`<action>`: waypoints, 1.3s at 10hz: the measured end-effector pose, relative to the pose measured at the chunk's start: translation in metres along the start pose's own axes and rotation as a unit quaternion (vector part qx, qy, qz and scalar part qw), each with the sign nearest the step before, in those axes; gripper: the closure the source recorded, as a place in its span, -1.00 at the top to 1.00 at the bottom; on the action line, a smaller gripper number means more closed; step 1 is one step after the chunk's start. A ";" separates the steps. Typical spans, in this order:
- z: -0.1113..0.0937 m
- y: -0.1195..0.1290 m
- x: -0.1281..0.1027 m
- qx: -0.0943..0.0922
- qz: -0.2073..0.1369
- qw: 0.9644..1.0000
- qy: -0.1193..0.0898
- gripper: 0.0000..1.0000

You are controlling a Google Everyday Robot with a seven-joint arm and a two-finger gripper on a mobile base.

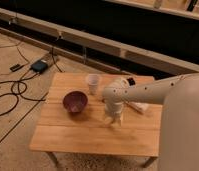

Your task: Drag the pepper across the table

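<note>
The pepper is hidden; my gripper (pixel 113 120) hangs straight down over the spot on the table (pixel 68 137) where it lay, just right of the middle. The white arm reaches in from the right and covers that patch of the bamboo top. The fingers point down at the surface and stand open, with nothing visibly held between them.
A purple bowl (pixel 74 101) sits left of the gripper. A white cup (pixel 93 83) stands behind it near the far edge. A white tube (pixel 136 106) lies to the gripper's right, and a small dark object (pixel 130 80) is at the far right. Cables and a black box (pixel 39 65) lie on the floor to the left.
</note>
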State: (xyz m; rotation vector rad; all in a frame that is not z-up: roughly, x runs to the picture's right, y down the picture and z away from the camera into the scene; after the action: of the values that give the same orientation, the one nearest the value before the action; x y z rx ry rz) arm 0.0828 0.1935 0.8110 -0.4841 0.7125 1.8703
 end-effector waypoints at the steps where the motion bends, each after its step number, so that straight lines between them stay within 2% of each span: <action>1: 0.004 -0.001 -0.001 -0.002 0.001 1.000 0.001 0.30; 8: 0.023 -0.010 -0.021 -0.008 0.011 1.000 0.000 0.30; 13: 0.035 -0.002 -0.040 -0.008 -0.002 1.000 0.005 0.30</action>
State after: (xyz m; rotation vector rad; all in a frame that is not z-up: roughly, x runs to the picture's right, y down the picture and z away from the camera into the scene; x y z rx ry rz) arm 0.1002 0.1906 0.8609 -0.5047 0.7038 1.8724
